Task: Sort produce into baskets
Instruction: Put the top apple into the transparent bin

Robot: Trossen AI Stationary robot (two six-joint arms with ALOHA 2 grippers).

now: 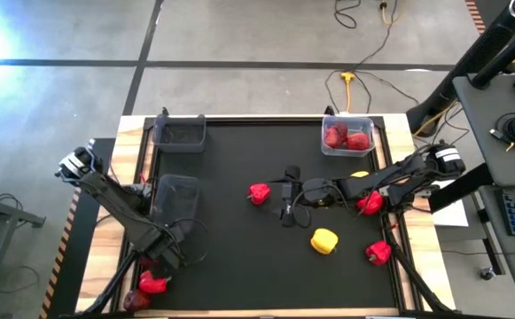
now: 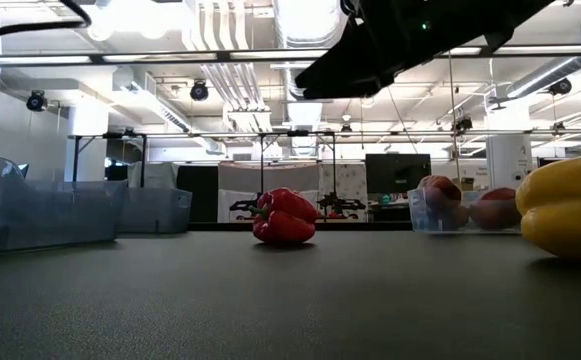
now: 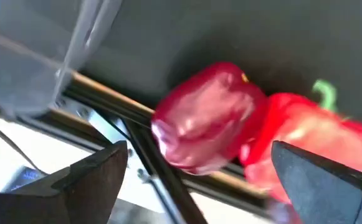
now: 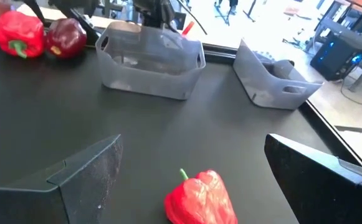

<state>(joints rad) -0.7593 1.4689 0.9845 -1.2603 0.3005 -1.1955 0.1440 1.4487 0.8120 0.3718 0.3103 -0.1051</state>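
Note:
My left gripper (image 1: 154, 266) is open at the table's near left corner, and its fingers stand on either side of a dark maroon fruit (image 3: 205, 118) without touching it. A red pepper (image 3: 311, 143) lies right beside that fruit. My right gripper (image 1: 285, 193) is open at mid-table, pointing toward the table's left edge at a red pepper (image 1: 259, 193) that lies just before its fingertips (image 4: 199, 196). A yellow pepper (image 1: 324, 239) and two red peppers (image 1: 378, 252) (image 1: 370, 202) lie on the mat to the right. A clear bin (image 1: 347, 135) at the far right holds red and maroon pieces.
Two dark see-through bins stand on the left, one at the far edge (image 1: 179, 133) and one nearer (image 1: 175, 197). Another yellow piece (image 1: 359, 175) shows partly under the right arm. The mat's raised frame (image 3: 124, 118) runs close by the left gripper.

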